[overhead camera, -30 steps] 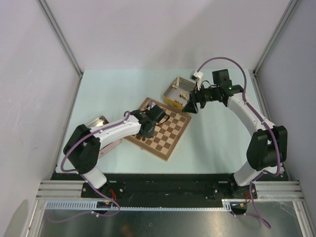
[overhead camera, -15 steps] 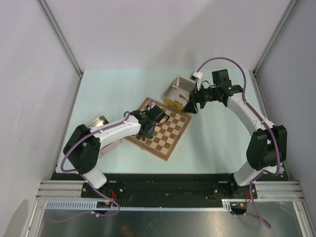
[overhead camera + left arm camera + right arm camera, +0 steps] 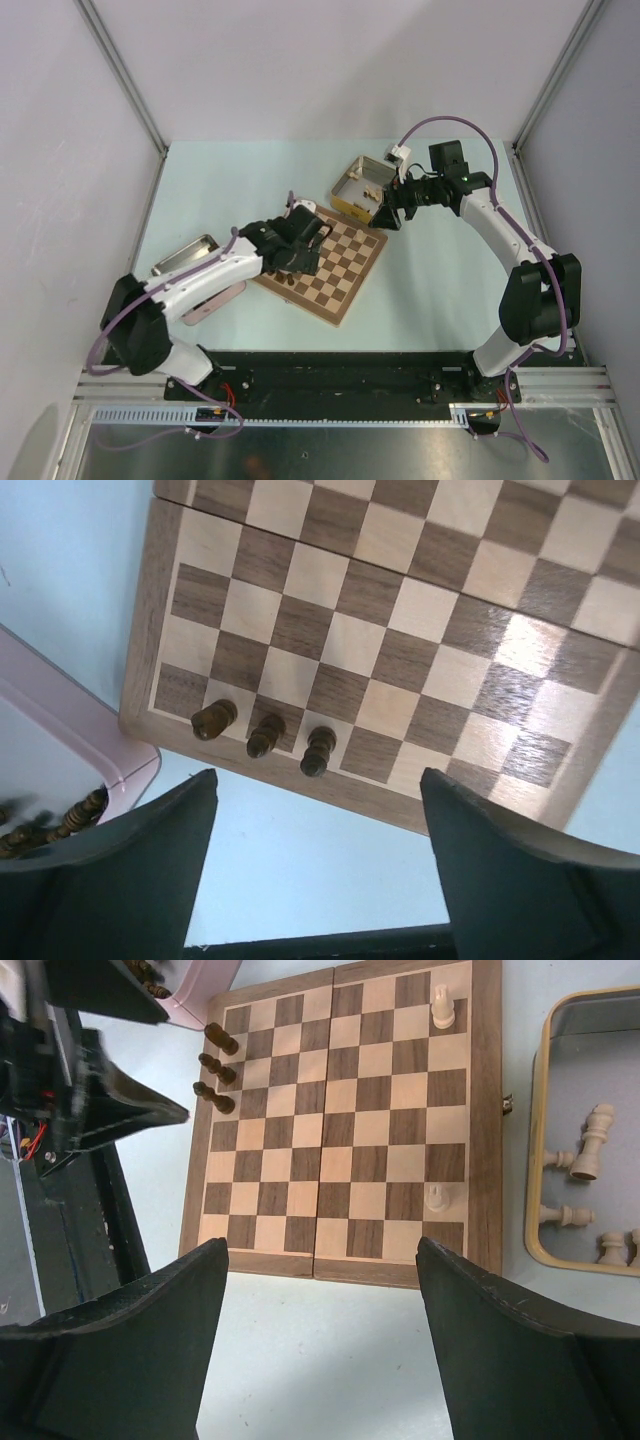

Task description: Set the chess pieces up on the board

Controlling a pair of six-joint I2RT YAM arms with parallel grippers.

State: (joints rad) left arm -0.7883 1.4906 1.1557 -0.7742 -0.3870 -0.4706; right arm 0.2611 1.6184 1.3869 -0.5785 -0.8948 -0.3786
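Your left gripper (image 3: 318,780) hangs over one edge of the board (image 3: 400,630), jaws spread wide with nothing between them. Right below it, three dark pieces (image 3: 265,735) stand side by side in the edge row, starting close to the corner. Each is on its own square and clear of its neighbour.

Just off that corner you have the pink tin (image 3: 70,750) on the table (image 3: 440,290). The spare dark pieces (image 3: 50,820) lie inside it, partly hidden behind your left finger.

Now the other side. Your right gripper (image 3: 322,1250) hovers by the board's far side, near the yellow tin (image 3: 535,1140). Its jaws are wide too, and empty.

Through that wrist camera you see two pale pieces (image 3: 442,1005) standing in the edge row nearest the yellow tin. One is close to a corner, the other further along the same row, well apart from it. That puts them on the opposite side of the board from the three dark ones.

The yellow tin sits just beside the board with a thin strip of table between them. The loose pale pieces (image 3: 562,1215) rest inside it, the tallest of them towards the middle and the smaller ones nearer the bottom rim.

From above, the board lies at an angle between your two arms, with the pink tin off its left side and the yellow tin at its far right.
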